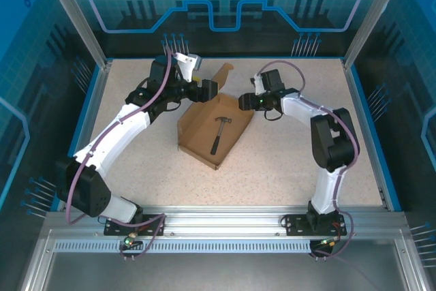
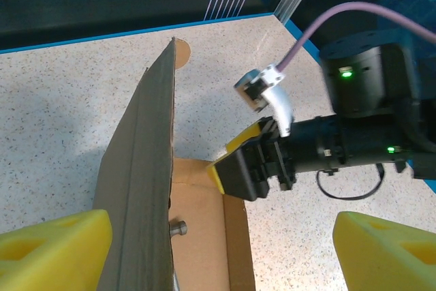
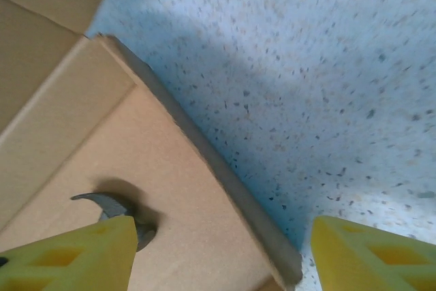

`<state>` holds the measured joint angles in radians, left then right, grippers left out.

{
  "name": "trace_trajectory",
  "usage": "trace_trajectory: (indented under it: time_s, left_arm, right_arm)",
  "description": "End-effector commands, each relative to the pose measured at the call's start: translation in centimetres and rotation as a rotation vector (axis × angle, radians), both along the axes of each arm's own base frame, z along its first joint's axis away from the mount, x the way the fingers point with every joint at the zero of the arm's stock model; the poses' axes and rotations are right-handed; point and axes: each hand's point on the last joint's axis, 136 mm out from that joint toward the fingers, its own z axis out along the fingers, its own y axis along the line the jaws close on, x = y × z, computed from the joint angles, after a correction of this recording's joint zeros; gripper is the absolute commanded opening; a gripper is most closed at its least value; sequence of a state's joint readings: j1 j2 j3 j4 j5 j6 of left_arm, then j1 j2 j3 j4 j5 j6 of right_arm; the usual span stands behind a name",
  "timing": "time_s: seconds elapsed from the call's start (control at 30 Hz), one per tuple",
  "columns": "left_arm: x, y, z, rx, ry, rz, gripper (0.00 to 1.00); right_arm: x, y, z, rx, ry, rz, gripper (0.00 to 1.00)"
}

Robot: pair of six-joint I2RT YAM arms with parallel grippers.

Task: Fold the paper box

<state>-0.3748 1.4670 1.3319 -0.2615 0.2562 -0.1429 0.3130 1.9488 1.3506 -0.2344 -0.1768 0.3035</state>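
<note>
A plain brown cardboard mailer box (image 1: 197, 138), partly shaped into a shallow tray, is seen at the middle of the speckled worktop (image 1: 293, 161), skewed to its edges and lying between the two arms. A small dark hammer (image 1: 218, 134) is laid on the box floor. It is judged to serve as a weight, so that the light sheet is kept from sliding while its flaps are worked.

Along the left side a tall flap (image 2: 139, 168) is stood nearly upright, with a rounded tab at its top. The left tool (image 1: 208, 89) is set wide, with its yellow fingers (image 2: 58, 250) placed either side of that flap, which is much nearer one finger than the other. Whether it is touched cannot be told, and nothing is gripped.

The right tool (image 1: 246, 102) is likewise spread apart, straddling the far right side wall (image 3: 225, 189) near its corner. One finger is held over the box floor beside the hammer's claw, the other over bare worktop, and nothing is clamped. Both tools are judged to be posed for steadying wall and flap together, the left-side fold being not yet made.
</note>
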Motion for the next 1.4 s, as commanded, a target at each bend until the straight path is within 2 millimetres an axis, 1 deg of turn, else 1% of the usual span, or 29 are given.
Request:
trace_trajectory:
  time_s: [0.0, 0.07, 0.17, 0.27, 0.4, 0.47, 0.53, 0.63, 0.73, 0.83, 0.9, 1.0, 1.17, 1.27, 1.37]
  left_arm:
    - [-0.1, 1.1, 0.8, 0.034, -0.035, 0.024, 0.86]
    - [-0.3, 1.8, 1.7, 0.042, -0.066, 0.053, 0.85]
    - [-0.8, 3.8, 2.7, 0.060, -0.125, 0.146, 0.85]
    - [-1.9, 6.7, 3.3, 0.052, -0.174, 0.262, 0.85]
    - [-4.2, 11.1, 2.9, 0.023, -0.208, 0.421, 0.85]
    - [-5.3, 12.9, 1.7, 0.023, -0.197, 0.489, 0.85]
    - [-6.6, 14.0, 0.1, 0.025, -0.180, 0.530, 0.85]
    - [-8.4, 14.8, -1.5, 0.014, -0.160, 0.556, 0.85]
    - [-9.5, 15.1, -3.3, 0.017, -0.141, 0.553, 0.85]
    - [-9.4, 15.2, -5.0, 0.063, -0.131, 0.549, 0.85]
    - [-9.0, 15.4, -5.4, 0.094, -0.131, 0.551, 0.86]
    - [-8.1, 15.9, -5.4, 0.131, -0.148, 0.581, 0.86]
    - [-6.6, 16.9, -5.0, 0.196, -0.184, 0.633, 0.86]
    - [-5.6, 17.7, -4.8, 0.235, -0.187, 0.660, 0.85]
    - [-4.4, 17.9, -4.8, 0.229, -0.173, 0.654, 0.80]
  right_arm:
    - [-0.5, 0.7, -1.0, 0.023, 0.071, 0.064, 0.67]
    - [-0.7, 0.8, -1.4, 0.020, 0.087, 0.074, 0.64]
    - [-1.2, 0.8, -1.6, 0.018, 0.100, 0.081, 0.60]
    - [-2.0, 0.8, -1.7, 0.020, 0.108, 0.083, 0.56]
    - [-3.6, 1.1, -1.8, 0.014, 0.115, 0.093, 0.53]
    - [-4.4, 1.4, -1.9, 0.006, 0.117, 0.100, 0.53]
    - [-5.2, 1.7, -1.9, -0.009, 0.115, 0.100, 0.53]
    - [-6.0, 2.0, -1.9, -0.020, 0.114, 0.104, 0.55]
    - [-6.6, 2.3, -1.9, -0.033, 0.113, 0.109, 0.56]
    - [-6.8, 2.3, -1.5, -0.041, 0.101, 0.106, 0.58]
    - [-6.7, 2.1, -1.0, -0.046, 0.088, 0.101, 0.59]
    - [-6.2, 1.6, -0.1, -0.081, 0.056, 0.093, 0.61]
    - [-4.4, 0.9, 2.0, -0.121, -0.022, 0.092, 0.63]
    - [-3.3, 1.2, 3.5, -0.115, -0.064, 0.098, 0.63]
    - [-2.4, 1.8, 4.3, -0.101, -0.079, 0.106, 0.63]
